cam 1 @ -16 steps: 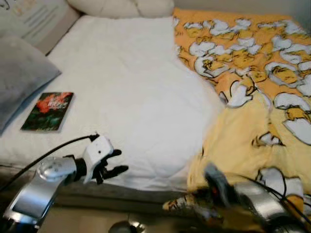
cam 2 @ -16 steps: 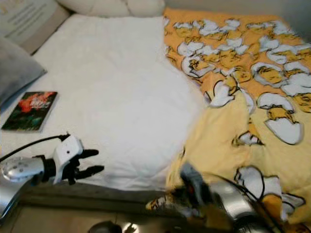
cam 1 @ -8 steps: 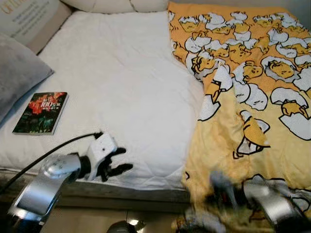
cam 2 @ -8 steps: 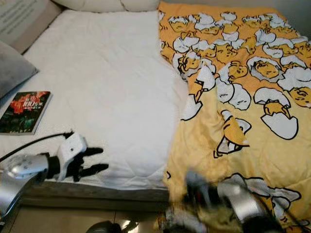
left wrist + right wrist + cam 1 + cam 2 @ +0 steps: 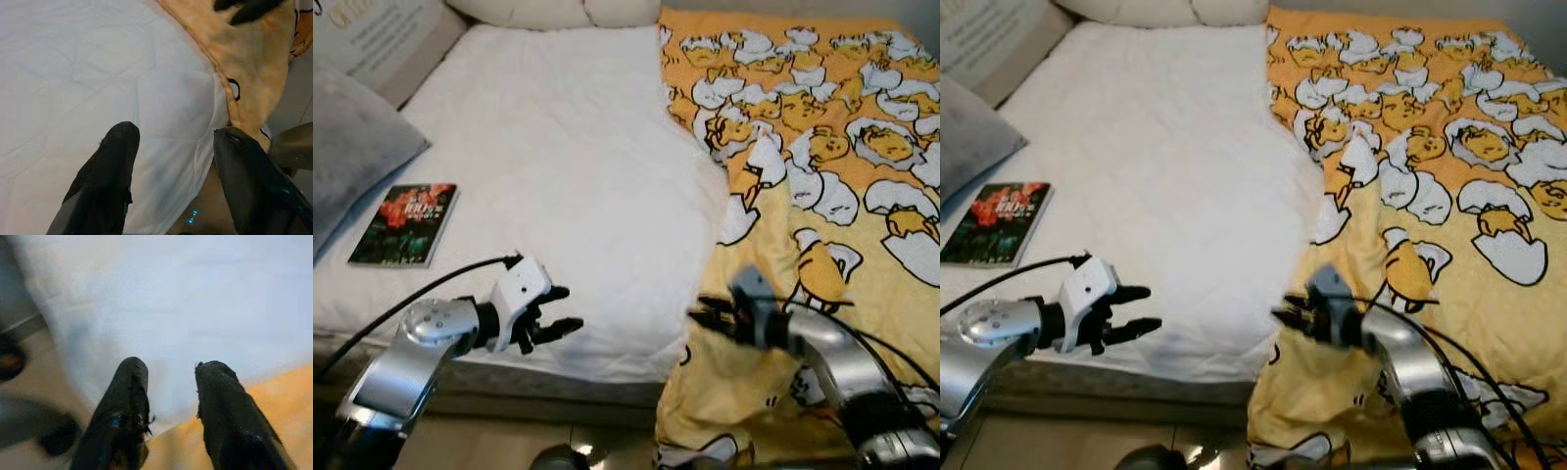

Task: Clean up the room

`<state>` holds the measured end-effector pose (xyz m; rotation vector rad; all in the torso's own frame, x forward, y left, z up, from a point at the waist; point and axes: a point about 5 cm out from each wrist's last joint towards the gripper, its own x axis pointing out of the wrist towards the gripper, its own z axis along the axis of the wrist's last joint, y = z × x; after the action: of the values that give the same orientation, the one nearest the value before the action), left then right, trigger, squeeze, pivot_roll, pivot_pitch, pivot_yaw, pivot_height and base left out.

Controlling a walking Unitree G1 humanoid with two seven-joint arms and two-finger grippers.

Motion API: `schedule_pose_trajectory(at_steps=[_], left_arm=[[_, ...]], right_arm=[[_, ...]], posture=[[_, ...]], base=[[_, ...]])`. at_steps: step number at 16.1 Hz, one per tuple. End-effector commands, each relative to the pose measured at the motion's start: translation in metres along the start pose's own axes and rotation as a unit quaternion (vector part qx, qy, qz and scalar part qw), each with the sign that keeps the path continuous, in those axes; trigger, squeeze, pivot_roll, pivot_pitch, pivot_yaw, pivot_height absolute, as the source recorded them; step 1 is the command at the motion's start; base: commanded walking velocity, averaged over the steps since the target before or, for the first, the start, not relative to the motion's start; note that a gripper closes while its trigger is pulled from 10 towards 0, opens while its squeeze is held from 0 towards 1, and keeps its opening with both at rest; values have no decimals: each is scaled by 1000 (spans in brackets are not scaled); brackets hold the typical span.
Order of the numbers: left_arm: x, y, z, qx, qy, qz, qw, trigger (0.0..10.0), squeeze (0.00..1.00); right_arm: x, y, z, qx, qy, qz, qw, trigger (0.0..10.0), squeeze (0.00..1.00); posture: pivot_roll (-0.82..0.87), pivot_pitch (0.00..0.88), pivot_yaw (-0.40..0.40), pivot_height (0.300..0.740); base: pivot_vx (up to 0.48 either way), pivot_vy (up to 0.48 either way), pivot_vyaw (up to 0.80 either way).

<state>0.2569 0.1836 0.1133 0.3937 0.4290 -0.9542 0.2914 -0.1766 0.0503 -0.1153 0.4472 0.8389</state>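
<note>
yellow blanket (image 5: 822, 196) now lies flatter over the bed (image 5: 568, 166). my right end effector (image 5: 713, 315) has risen to its hem, fingers parted and empty; my left end effector (image 5: 553, 313) hovers wide.

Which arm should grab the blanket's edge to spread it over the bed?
Right, probably. The right gripper is open at the yellow blanket's near edge. The left gripper hovers open over the bare white mattress, apart from the blanket.
</note>
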Motion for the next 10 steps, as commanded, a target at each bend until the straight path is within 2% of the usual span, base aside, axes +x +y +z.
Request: schedule_pose_trajectory(at_steps=[1, 3, 4, 6, 7, 10], left_arm=[[0, 1, 2, 7, -1, -3, 1000, 10000, 275], [0, 1, 2, 10, 2, -2, 1000, 10000, 275], [0, 1, 3, 10, 2, -3, 1000, 10000, 275], [2, 1, 4, 10, 2, -5, 1000, 10000, 275], [2, 1, 4, 10, 2, -6, 1000, 10000, 278], [4, 3, 7, 12, 2, -8, 1000, 10000, 275]], right_arm=[[-1, -4, -1, 5, -2, -23, 1000, 10000, 1000], [7, -22, -3, 22, 38, -161, 986, 10000, 1000], [11, -25, -6, 33, 53, -191, 980, 10000, 1000], [21, -18, -19, 31, 105, -193, 975, 10000, 1000], [23, -15, -22, 31, 116, -191, 974, 10000, 0], [32, -5, -37, 34, 162, -190, 968, 10000, 0]], posture=[[34, 52, 29, 740], [40, 51, 28, 740], [42, 52, 30, 740], [42, 53, 29, 740], [42, 54, 30, 740], [44, 58, 33, 740]], base=[[0, 0, 0], [0, 0, 0], [0, 0, 0], [0, 0, 0], [0, 0, 0], [0, 0, 0]])
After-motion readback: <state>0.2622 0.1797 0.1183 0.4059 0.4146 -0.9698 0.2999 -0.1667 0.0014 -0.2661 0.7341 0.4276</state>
